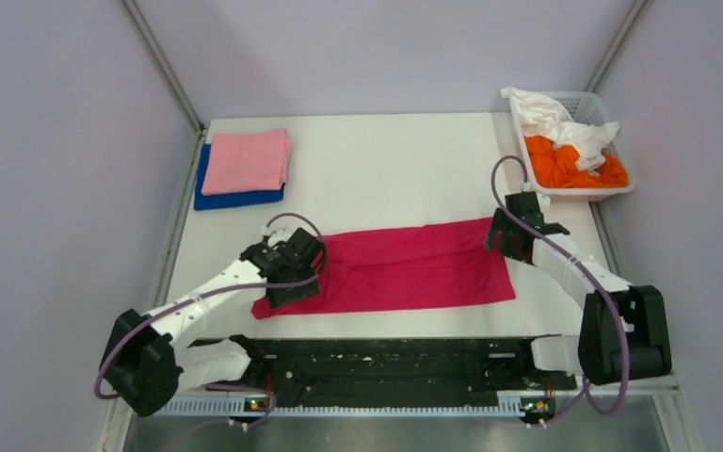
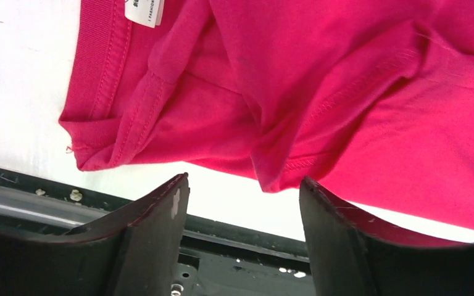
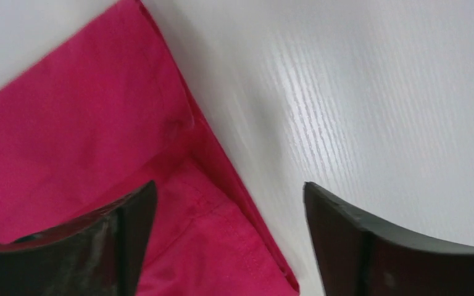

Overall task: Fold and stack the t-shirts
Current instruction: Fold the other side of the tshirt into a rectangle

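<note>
Magenta-red soft cloth t-shirt (image 1: 405, 268) lies in a long band across the white tabletop (image 1: 386, 179). My left end effector (image 1: 292, 262) gapes wide over its bunched collar end; my right end effector (image 1: 518, 228), even wider, straddles the right-hand corner. Limp and light, I'd judge, so I would pinch through the doubled edges.

The left arm (image 1: 209, 290) and right arm (image 1: 565, 262) are wearing white shells between chunky black joints. A greyish-purple cable (image 1: 493, 188) is looping along each. The fingers (image 2: 151, 237) are showing as matte black wedges, one faintly scuffed white along its edge.
</note>
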`<control>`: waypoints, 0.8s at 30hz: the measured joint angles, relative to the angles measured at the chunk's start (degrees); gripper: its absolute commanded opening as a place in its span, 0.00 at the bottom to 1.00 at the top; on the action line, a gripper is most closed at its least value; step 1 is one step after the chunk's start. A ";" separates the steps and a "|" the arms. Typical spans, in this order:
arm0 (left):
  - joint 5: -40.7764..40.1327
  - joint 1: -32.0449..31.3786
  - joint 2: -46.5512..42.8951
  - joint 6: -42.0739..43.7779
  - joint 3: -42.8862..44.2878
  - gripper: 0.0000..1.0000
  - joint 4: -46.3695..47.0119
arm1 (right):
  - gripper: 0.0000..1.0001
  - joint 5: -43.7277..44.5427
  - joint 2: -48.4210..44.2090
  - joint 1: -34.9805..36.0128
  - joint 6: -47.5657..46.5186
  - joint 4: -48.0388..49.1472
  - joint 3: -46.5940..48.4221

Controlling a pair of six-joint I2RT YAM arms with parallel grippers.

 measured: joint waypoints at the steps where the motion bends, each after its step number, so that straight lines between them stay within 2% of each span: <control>1: 0.26 -0.17 -1.51 0.00 -0.04 0.81 -0.28 | 0.99 1.14 -1.40 0.02 0.96 -1.31 0.00; 4: 0.55 -0.46 -7.58 0.42 -0.04 0.97 -0.94 | 0.99 3.52 -7.37 0.02 2.25 -3.37 0.02; 7: 0.55 -0.44 -12.63 0.98 -0.07 0.99 0.20 | 0.99 1.79 -12.70 0.00 2.34 -2.67 0.15; 10: 1.01 -0.15 -13.55 1.75 -0.07 0.99 4.94 | 0.99 -6.91 -14.12 0.13 1.62 1.60 0.13; 15: 3.41 2.12 -3.43 4.31 3.78 0.99 12.87 | 0.99 -16.26 -7.91 5.79 0.35 9.07 0.76; 19: 7.61 3.26 7.91 7.02 9.18 0.99 18.27 | 0.99 -17.49 0.76 10.49 -0.59 10.34 4.00; 24: 12.28 3.28 17.86 9.05 11.39 0.98 22.62 | 0.99 -15.34 6.56 10.54 -0.37 11.19 4.72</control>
